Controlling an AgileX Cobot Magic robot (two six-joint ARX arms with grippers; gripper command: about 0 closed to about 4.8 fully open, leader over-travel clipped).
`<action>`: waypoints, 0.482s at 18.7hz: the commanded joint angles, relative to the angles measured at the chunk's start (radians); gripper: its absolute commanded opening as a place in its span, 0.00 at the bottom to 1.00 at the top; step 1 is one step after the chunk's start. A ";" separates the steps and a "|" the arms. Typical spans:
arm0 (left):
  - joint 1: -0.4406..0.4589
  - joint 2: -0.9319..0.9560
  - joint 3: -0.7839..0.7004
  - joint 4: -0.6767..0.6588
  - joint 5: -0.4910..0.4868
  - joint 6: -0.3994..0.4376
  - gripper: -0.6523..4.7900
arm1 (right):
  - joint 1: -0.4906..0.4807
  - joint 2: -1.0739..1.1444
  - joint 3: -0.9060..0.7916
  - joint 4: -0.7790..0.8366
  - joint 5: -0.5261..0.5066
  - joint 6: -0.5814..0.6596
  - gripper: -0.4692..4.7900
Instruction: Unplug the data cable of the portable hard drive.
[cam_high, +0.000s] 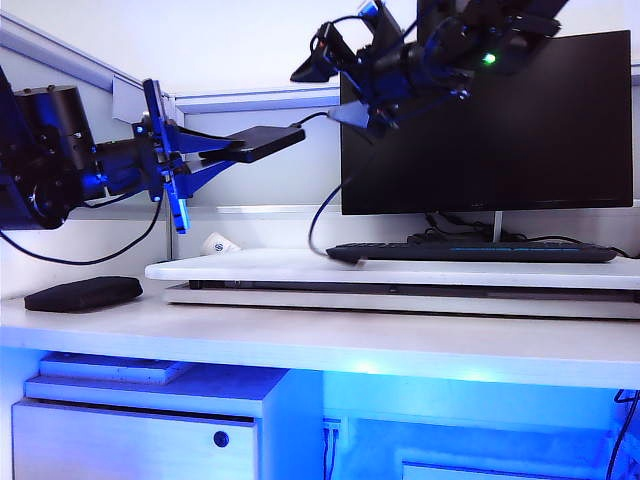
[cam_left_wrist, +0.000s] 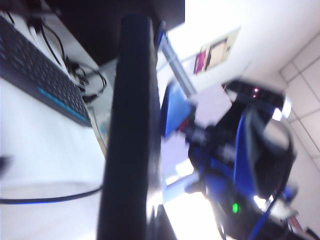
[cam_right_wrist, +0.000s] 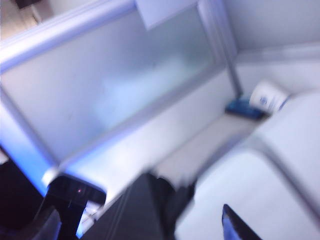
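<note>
In the exterior view my left gripper (cam_high: 232, 150) holds the portable hard drive (cam_high: 266, 141), a thin black slab, level in the air at the left, its blue fingers shut on it. The data cable (cam_high: 318, 215) leaves the drive's right end and hangs down in a curve. Its dark plug (cam_high: 347, 259) hangs just over the white board. My right gripper (cam_high: 340, 95) hovers open just right of the drive's cable end. The left wrist view shows the drive (cam_left_wrist: 132, 125) edge-on and the cable (cam_left_wrist: 50, 200). The right wrist view is blurred: the drive (cam_right_wrist: 140, 212) is dark, with one fingertip (cam_right_wrist: 234, 226) beside it.
A black monitor (cam_high: 490, 130) stands at the right behind a long black keyboard (cam_high: 470, 251) on a raised white board (cam_high: 400, 272). A soft black pouch (cam_high: 83, 293) lies on the desk at the left. A paper cup (cam_high: 218, 243) lies by the partition wall.
</note>
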 joint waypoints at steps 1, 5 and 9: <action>-0.014 -0.023 0.006 0.035 0.021 0.001 0.11 | 0.000 0.034 0.073 -0.056 0.009 0.000 0.88; -0.018 -0.050 0.006 0.036 0.027 0.001 0.11 | -0.001 0.043 0.085 -0.064 0.024 0.000 0.88; -0.022 -0.071 0.007 0.036 0.027 0.002 0.11 | 0.000 0.043 0.085 -0.056 0.024 0.000 0.78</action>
